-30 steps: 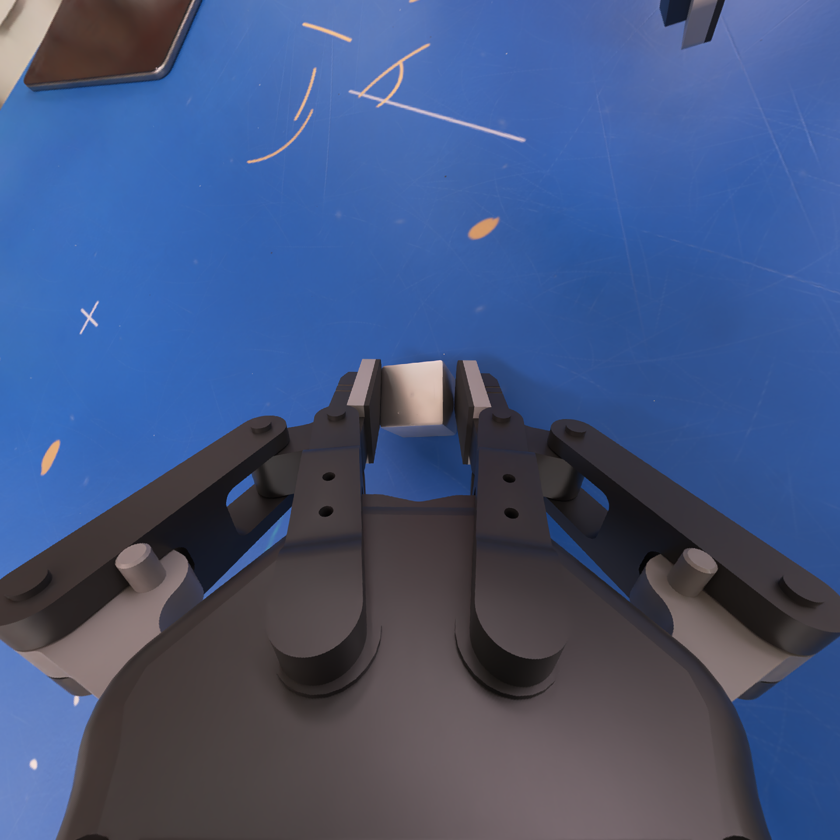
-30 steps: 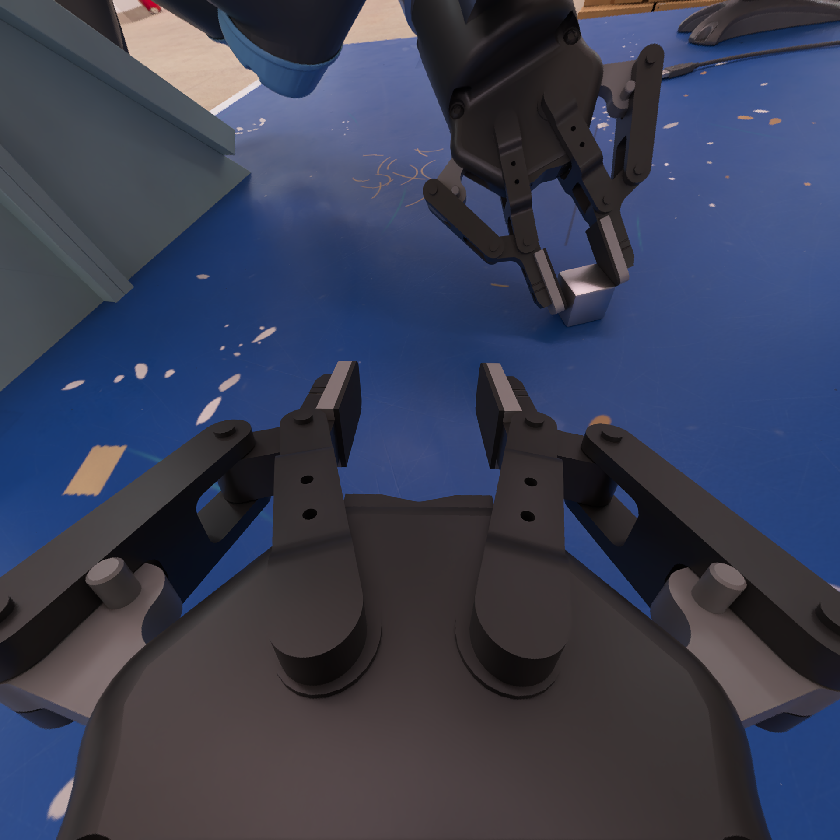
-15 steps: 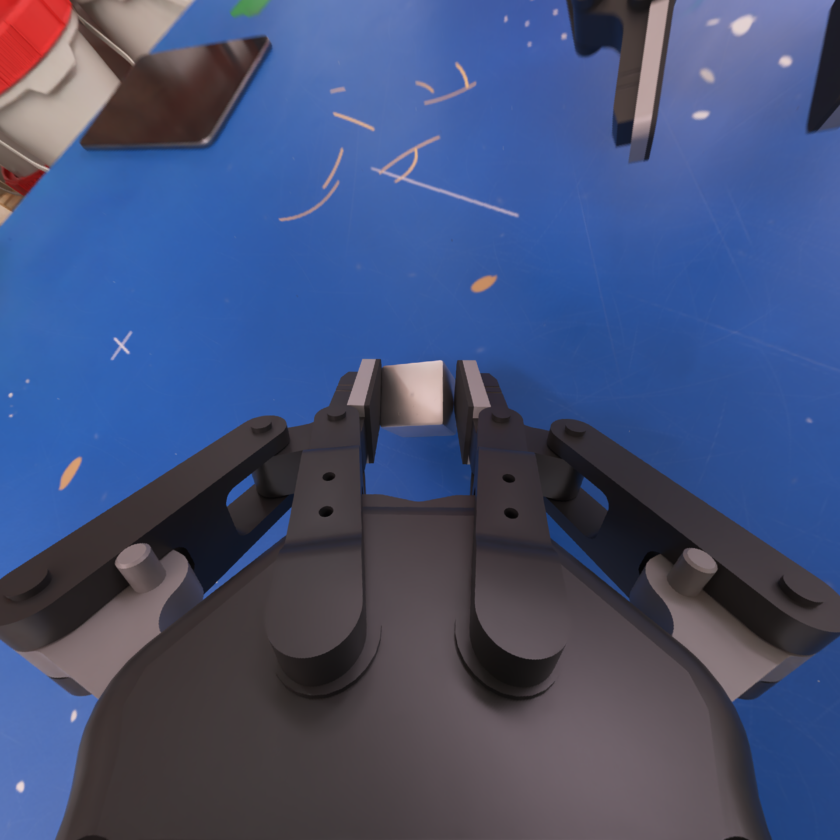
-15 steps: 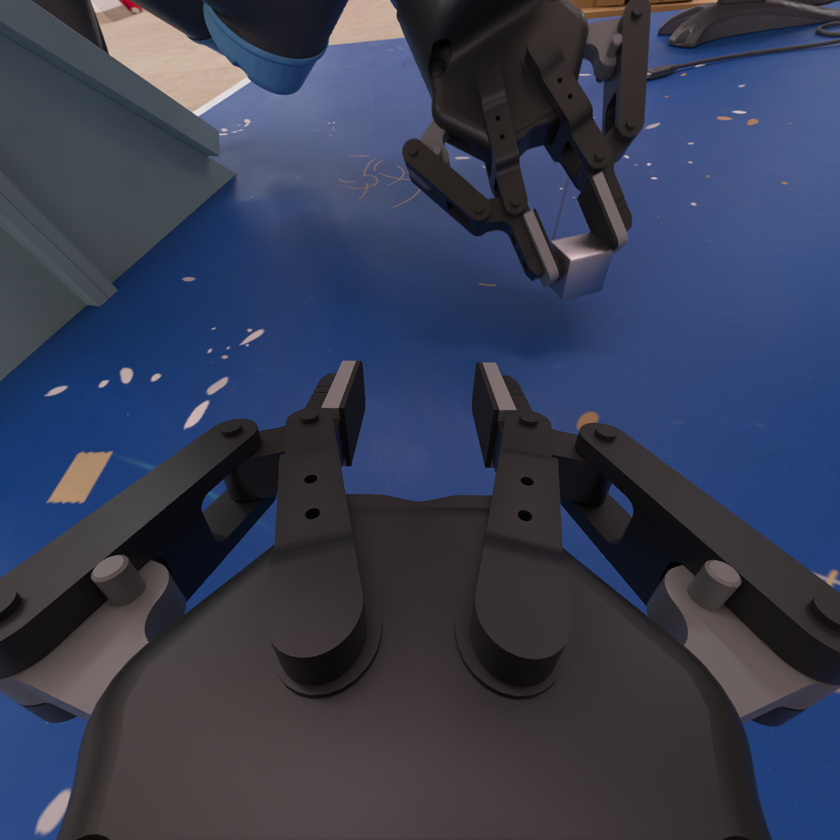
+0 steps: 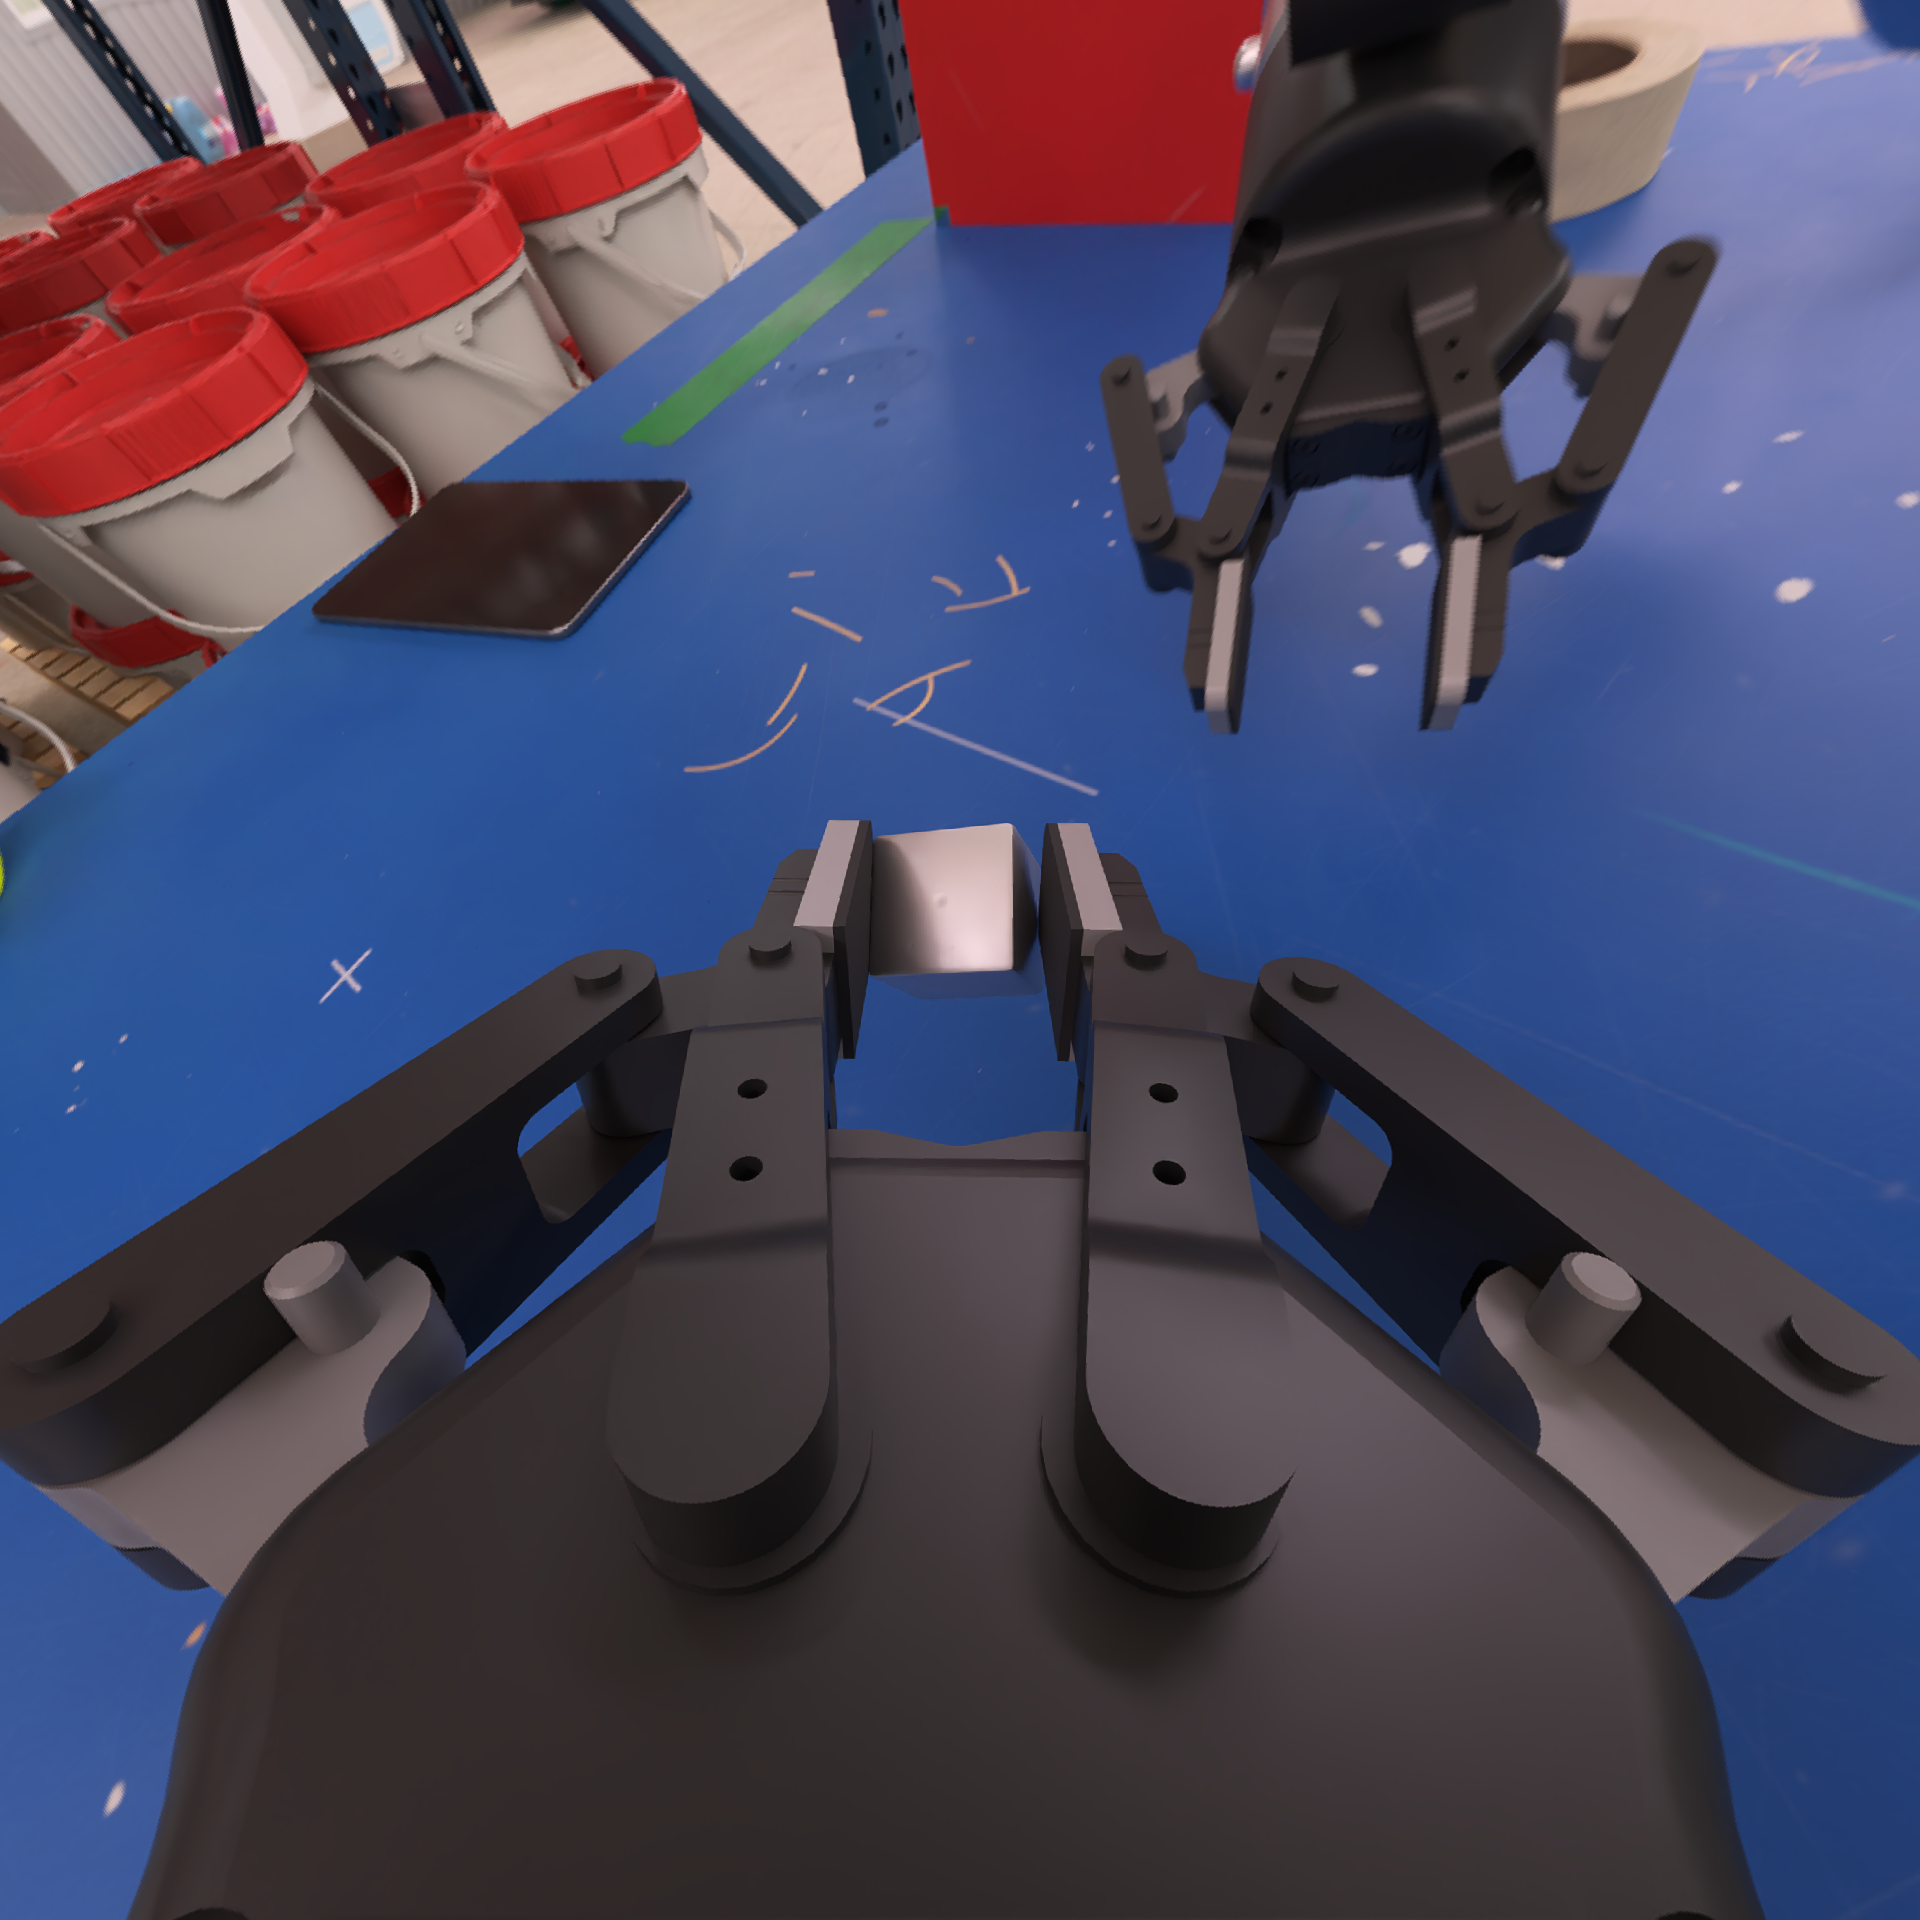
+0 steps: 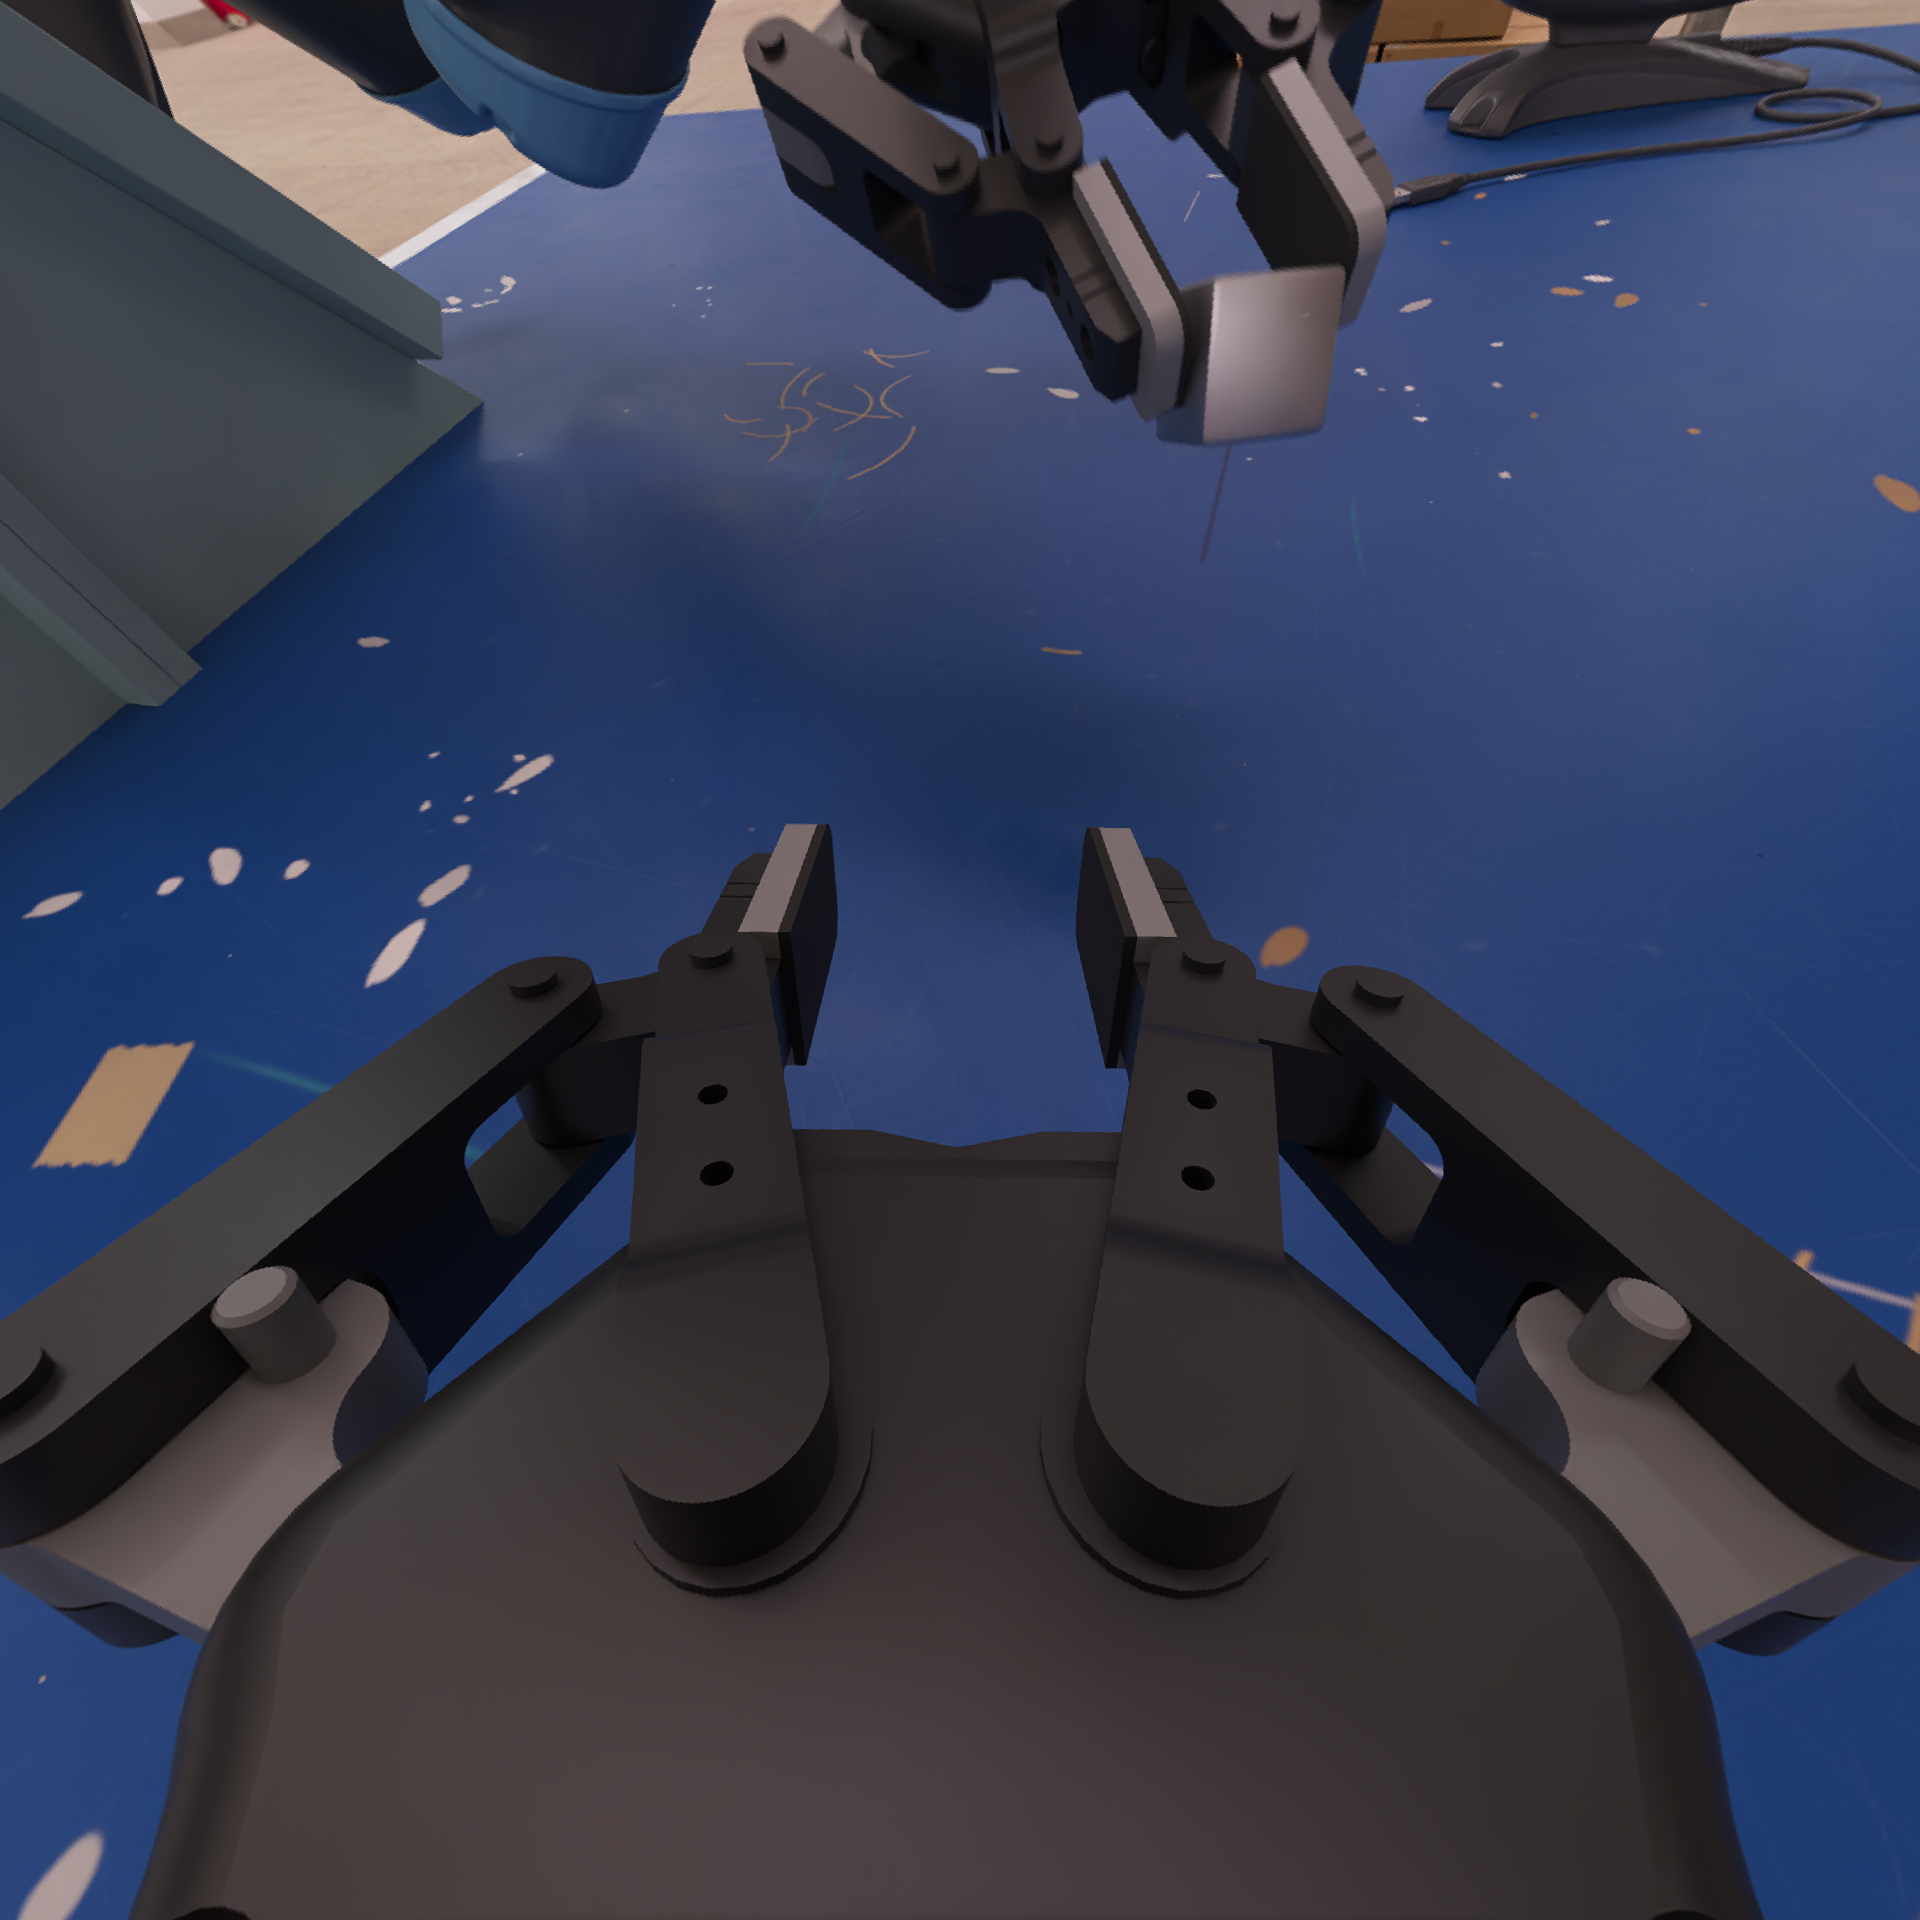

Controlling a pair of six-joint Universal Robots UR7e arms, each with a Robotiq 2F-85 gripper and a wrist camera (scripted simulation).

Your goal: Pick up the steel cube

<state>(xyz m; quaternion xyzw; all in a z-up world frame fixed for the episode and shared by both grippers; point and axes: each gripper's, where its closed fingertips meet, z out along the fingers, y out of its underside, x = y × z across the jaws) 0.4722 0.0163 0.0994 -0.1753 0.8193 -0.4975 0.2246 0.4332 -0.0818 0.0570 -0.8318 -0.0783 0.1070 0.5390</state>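
The steel cube [image 5: 951,902] is a small shiny grey block clamped between the pads of my left gripper [image 5: 953,883]. It hangs well above the blue table [image 5: 416,831]. In the right wrist view the same cube [image 6: 1262,348] shows at the top, held high in the left gripper [image 6: 1236,312] with a dark shadow on the table below. My right gripper [image 6: 954,883] is open and empty, low over the table. It also shows in the left wrist view [image 5: 1340,665] at the upper right, jaws apart and pointing down.
A dark flat tablet [image 5: 509,556] lies at the table's left edge, beside a green tape strip [image 5: 779,327]. Red-lidded buckets [image 5: 312,312] stand off the table. A red box [image 5: 1070,104] and tape roll [image 5: 1600,114] sit far back. A grey ramp [image 6: 187,395] rises at left.
My left gripper has risen with the cube, from the table surface to well above it, and tilted so more of the room shows. The right gripper has stayed open and nearly still.
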